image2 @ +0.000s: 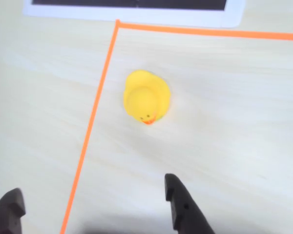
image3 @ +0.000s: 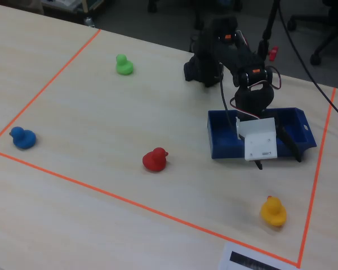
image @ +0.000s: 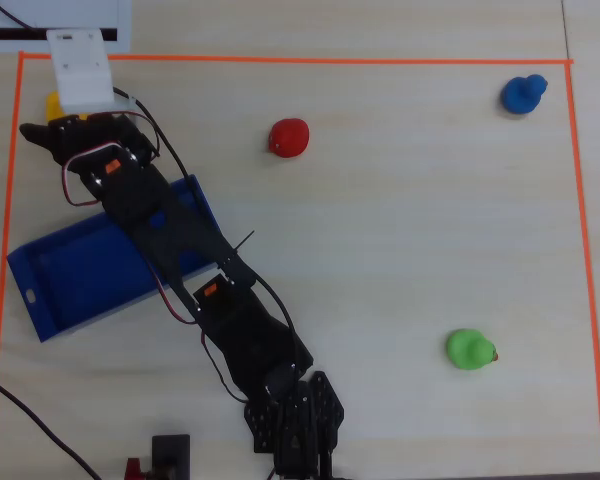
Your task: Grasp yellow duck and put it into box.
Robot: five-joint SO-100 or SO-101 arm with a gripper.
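While the black two-finger claw (image2: 95, 202) hangs spread and empty short of the small rounded yellow toy duck (image2: 146, 100) by the taped far-left corner, closing early would knock it away.

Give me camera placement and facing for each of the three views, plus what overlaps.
Overhead view: above the table, looking straight down; whole arm shows, crossing the box.
Wrist view: rides on the gripper, looking down at the yellow duck; only two open fingertips show.
Fixed view: across the table from the arm's base, angled down toward it; arm and gripper show.
Shared: the yellow duck and orange tape corner appear in all three.
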